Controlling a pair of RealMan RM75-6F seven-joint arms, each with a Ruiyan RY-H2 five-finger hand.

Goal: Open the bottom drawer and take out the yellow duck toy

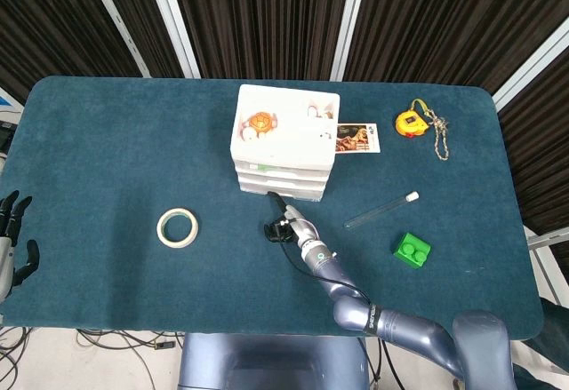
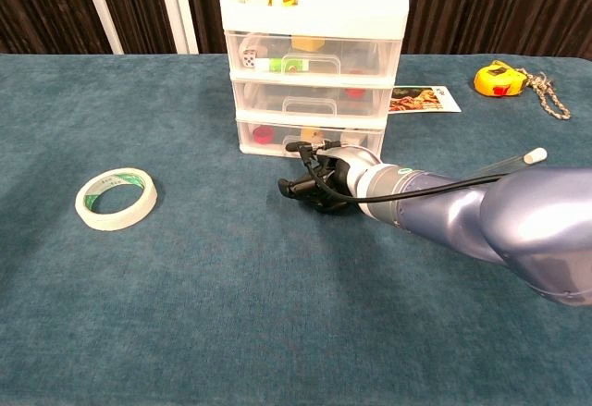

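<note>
A: Which step is the robot on?

B: The opening one, by the look of it. The right hand (image 2: 319,182) sits low on the table (image 1: 107,141), right at the near face of the drawer unit (image 1: 284,146), level with the bottom drawer (image 2: 310,138). One finger seems to reach up to the drawer front near its handle, with the others curled in. Whether it is actually hooked on the handle or only touching the front cannot be told from either view.

A: And the drawer?

B: It appears closed, its front flush with the two drawers above it.

A: What does the next move call for?

B: Probably a sure hold on the handle, then a straight pull toward the near edge. The unit looks light, so it may slide along with the hand instead of letting the drawer out.

A: Where is the duck?

B: A small yellow shape (image 2: 311,134) shows through the clear front of the bottom drawer, just right of a red piece (image 2: 262,131). That is likely the duck, though it is too small and blurred to be certain.

A: And the left hand?

B: The left hand (image 1: 12,243) is at the far left near edge of the table, fingers apart, holding nothing, well away from the unit.
</note>
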